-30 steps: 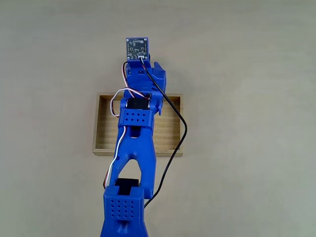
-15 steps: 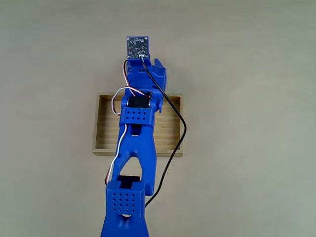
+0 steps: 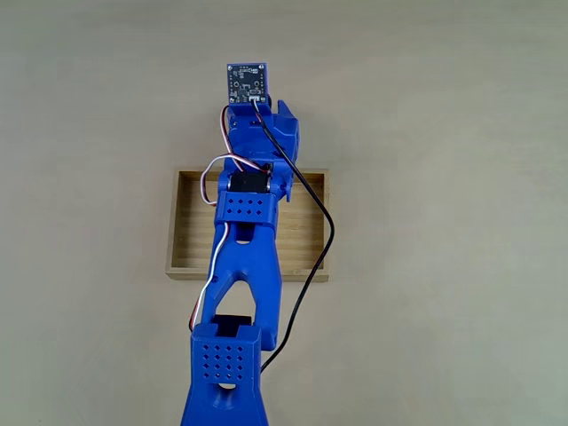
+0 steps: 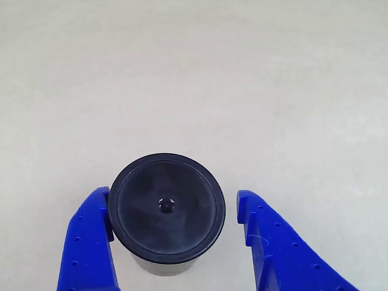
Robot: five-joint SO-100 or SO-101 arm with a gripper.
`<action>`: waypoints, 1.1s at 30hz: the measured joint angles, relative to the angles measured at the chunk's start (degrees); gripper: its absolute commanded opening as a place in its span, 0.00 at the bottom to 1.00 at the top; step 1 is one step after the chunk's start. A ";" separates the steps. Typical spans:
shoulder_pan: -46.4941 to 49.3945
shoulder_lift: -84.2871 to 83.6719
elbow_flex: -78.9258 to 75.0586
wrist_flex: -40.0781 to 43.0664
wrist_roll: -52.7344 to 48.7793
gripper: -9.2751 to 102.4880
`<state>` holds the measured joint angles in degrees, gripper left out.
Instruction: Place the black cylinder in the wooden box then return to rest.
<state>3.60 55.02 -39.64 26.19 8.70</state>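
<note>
— Standing where, the black cylinder (image 4: 166, 209)?
— Upright on the table (image 4: 194, 79), between the gripper (image 4: 174, 213) fingers; left finger (image 4: 91, 242) touching, right apart, jaws spread. The wooden box (image 3: 182, 226) lies under the arm (image 3: 241, 266).

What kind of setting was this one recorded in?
Probably a hobby or lab tabletop setup: a plain beige table, a blue, apparently 3D-printed arm with exposed wiring, a small wooden box, and a black cylinder between the gripper fingers.
</note>
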 measured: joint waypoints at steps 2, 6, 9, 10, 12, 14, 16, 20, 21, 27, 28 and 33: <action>0.00 0.00 0.00 0.00 0.44 0.30; 0.00 0.18 0.00 0.00 0.62 0.28; 0.00 0.18 0.00 0.00 0.70 0.27; -0.18 0.18 0.00 0.00 0.70 0.27; -0.44 0.18 0.00 0.00 0.70 0.27; -0.62 0.18 0.00 0.00 0.70 0.27; -0.62 0.18 0.00 0.00 0.70 0.26; -0.79 0.18 0.00 0.00 0.70 0.25; -0.97 0.18 0.00 0.00 0.44 0.25; -1.23 0.18 0.00 0.00 -1.49 0.25; -1.41 0.09 0.09 0.18 -1.76 0.25; -1.76 -3.96 3.78 0.70 -2.20 0.25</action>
<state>1.85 51.06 -35.86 26.89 6.50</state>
